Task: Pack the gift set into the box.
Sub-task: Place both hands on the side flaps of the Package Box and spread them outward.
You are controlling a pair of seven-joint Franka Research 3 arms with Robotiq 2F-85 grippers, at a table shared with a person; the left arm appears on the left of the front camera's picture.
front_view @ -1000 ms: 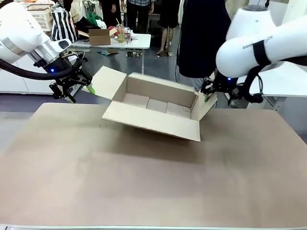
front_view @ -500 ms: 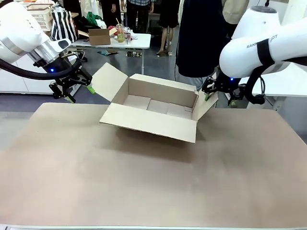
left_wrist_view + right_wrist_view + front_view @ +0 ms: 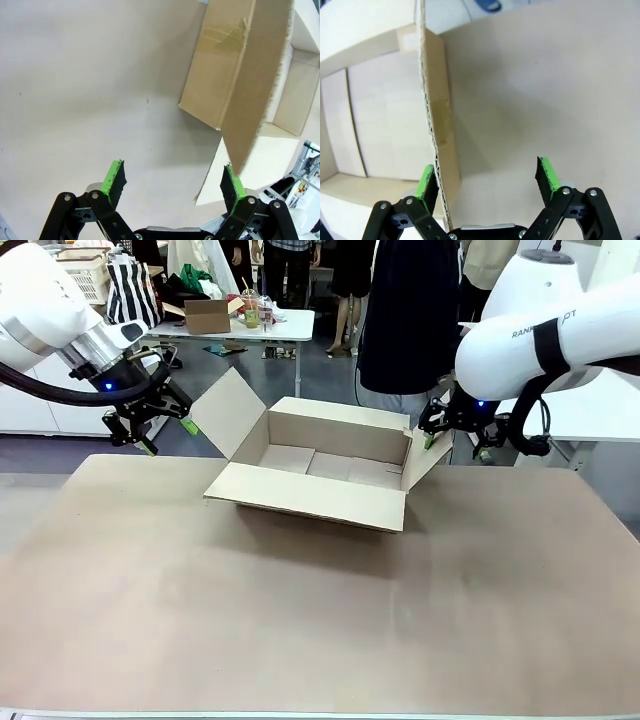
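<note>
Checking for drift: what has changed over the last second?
The box slid slightly toward the robot's left, and its left flap now stands steeper. The left gripper and right gripper kept their places, jaws open.

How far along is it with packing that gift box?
Done: the box stands open on the table. In hand: the right hand, open, sits around the right flap; the left hand, open, hovers by the left flap. Left: the packing itself, as the box is empty.
</note>
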